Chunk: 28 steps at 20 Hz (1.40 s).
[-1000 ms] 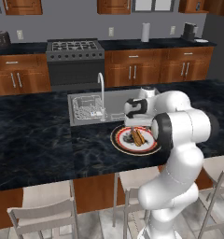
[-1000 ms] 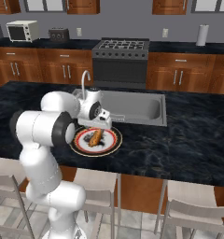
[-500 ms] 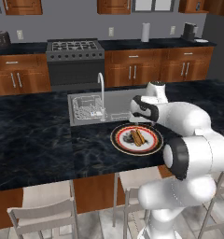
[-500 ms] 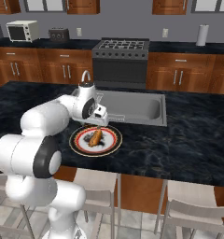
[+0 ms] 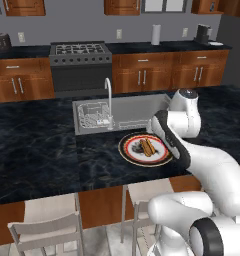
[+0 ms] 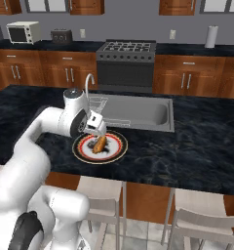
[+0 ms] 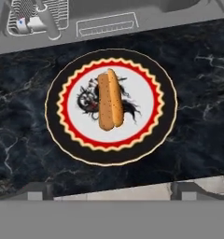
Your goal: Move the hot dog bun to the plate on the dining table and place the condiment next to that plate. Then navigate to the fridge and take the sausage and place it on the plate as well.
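Note:
The tan hot dog bun (image 7: 109, 99) lies lengthwise on the white centre of the plate (image 7: 53, 116) with the red-and-black rim. That plate (image 5: 126, 150) sits on the black marbled dining table (image 5: 42, 150), just in front of the sink. My gripper (image 6: 100, 131) hovers above the bun (image 6: 100, 143), looking straight down on it. It is open, clear of the bun, with nothing between its fingers. In the left base view my forearm covers the plate's right edge beside the bun (image 5: 148, 146). The condiment, the fridge and the sausage are out of view.
The steel sink (image 5: 132, 107) with its faucet (image 5: 108, 95) lies just behind the plate (image 6: 80, 149). Pale stools (image 5: 47, 220) (image 6: 197, 215) stand along the table's near edge. A stove (image 5: 79, 50) and wooden cabinets line the back wall.
My arm has folded down: the elbow has swung low towards the base while the hand stays over the plate. The bun has not moved on the plate.

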Tool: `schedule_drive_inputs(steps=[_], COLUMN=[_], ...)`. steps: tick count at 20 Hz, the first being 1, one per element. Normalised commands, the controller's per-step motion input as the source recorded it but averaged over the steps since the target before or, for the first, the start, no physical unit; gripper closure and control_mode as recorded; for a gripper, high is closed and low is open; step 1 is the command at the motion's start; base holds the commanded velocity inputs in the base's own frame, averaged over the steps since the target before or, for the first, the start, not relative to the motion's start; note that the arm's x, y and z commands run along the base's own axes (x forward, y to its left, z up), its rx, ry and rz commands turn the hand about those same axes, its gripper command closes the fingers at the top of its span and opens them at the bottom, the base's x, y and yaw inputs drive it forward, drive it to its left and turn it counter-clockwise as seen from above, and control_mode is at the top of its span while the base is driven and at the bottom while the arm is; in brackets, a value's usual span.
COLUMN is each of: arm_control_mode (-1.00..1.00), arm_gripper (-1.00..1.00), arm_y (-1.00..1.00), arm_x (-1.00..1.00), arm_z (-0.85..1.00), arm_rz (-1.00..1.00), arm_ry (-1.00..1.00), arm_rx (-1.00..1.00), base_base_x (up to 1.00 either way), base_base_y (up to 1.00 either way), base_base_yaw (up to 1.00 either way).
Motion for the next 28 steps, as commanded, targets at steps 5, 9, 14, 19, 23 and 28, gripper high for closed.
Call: schedule_drive_inputs(steps=[5, 9, 14, 19, 23, 28], arm_control_mode=[-1.00, -1.00, -1.00, -1.00, -1.00, -1.00], arm_gripper=[-1.00, -1.00, -1.00, -1.00, -1.00, -1.00], arm_y=[0.00, 0.00, 0.00, 0.02, 0.06, 0.04], arm_x=[-1.00, -0.96, -0.90, -0.74, -0.49, -0.13], arm_z=[0.54, 0.55, 0.51, 0.27, 0.01, 0.00], arm_rz=[-0.05, -0.04, -0.04, -0.05, -0.07, -0.01], arm_ry=[-0.20, -0.21, -0.24, -0.20, -0.14, -0.01], arm_rx=[0.00, 0.00, -0.01, -0.03, -0.03, 0.00], base_base_x=[0.00, 0.00, 0.00, 0.00, 0.00, 0.00], base_base_y=[0.00, 0.00, 0.00, 0.00, 0.00, 0.00], base_base_yaw=[0.00, 0.00, 0.00, 0.00, 0.00, 0.00])
